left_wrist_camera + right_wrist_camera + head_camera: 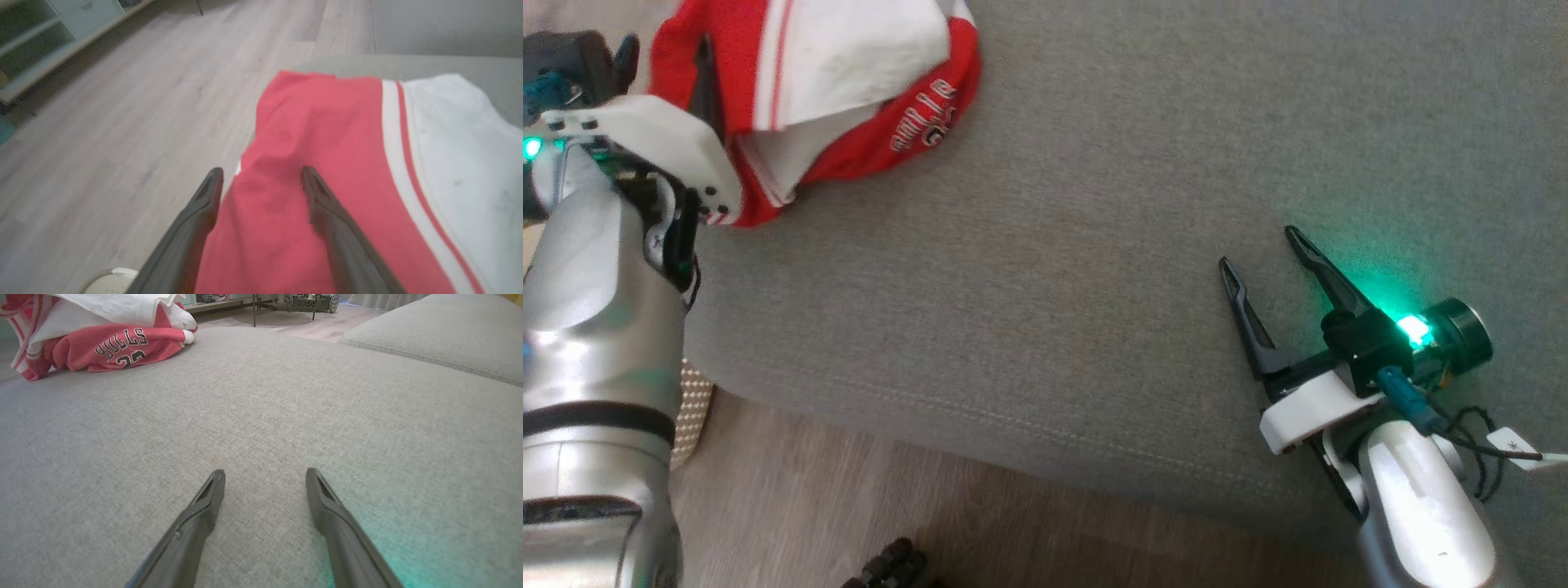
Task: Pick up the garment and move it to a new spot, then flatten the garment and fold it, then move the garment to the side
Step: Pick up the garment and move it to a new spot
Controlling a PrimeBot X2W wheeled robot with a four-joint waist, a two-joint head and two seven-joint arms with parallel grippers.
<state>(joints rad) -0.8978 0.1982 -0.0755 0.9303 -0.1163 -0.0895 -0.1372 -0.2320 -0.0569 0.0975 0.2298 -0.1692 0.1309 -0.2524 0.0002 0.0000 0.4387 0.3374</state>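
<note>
Garment, bunched, partly hidden behind left tool.

The crumpled red and white fabric garment has red-and-white stripes and black letters with white edges. The woven sofa cushion is plain grey. The plank floor is pale brown with wood grain. The right gripper has black fingers and a green light.

- soft, even daylight, faint shadows.
- a green lamp on the right wrist casts a glow on the grey cushion.
- the garment looks smeared in the left wrist view; edges bow.
</note>
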